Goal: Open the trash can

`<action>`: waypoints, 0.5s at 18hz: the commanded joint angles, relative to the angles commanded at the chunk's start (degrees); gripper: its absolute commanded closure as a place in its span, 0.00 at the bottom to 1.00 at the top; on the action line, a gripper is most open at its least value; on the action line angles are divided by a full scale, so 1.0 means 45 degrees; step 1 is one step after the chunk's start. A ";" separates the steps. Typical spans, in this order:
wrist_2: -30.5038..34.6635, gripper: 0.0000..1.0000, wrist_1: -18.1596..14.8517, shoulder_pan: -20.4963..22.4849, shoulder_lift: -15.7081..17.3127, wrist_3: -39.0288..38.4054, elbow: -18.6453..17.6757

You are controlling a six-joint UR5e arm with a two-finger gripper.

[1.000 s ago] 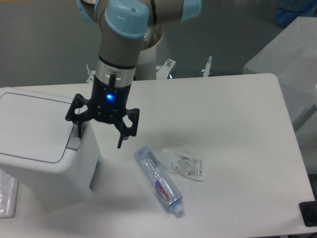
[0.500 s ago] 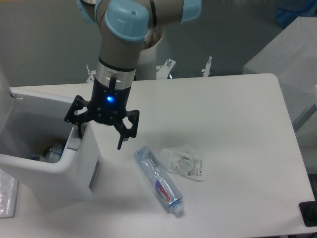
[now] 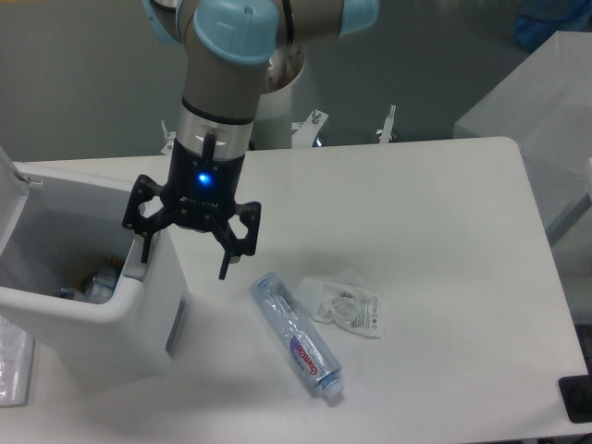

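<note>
The claw (image 3: pixel 185 252) hung spread wide over the grey latch (image 3: pixel 135 268) of the stiff, light-looking trash can (image 3: pixel 111 314).

Arm reaching down from above, gripper spread wide

The arm (image 3: pixel 222 55) comes in from the top of the view, its grey forearm and pale blue joint pointing down toward the table. A blue light glows on the black wrist. The gripper (image 3: pixel 183 257) hangs tips-down with its two black fingers (image 3: pixel 231 250) set far apart, nothing between them. The left finger is in view down to its tip.
</note>
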 joint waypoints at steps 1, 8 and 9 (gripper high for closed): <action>0.0000 0.00 0.0000 0.0291 -0.0020 0.0000 0.0021; 0.0137 0.00 0.0019 0.2439 -0.0507 0.0351 0.0021; 0.0137 0.00 0.0020 0.2752 -0.0586 0.0487 0.0021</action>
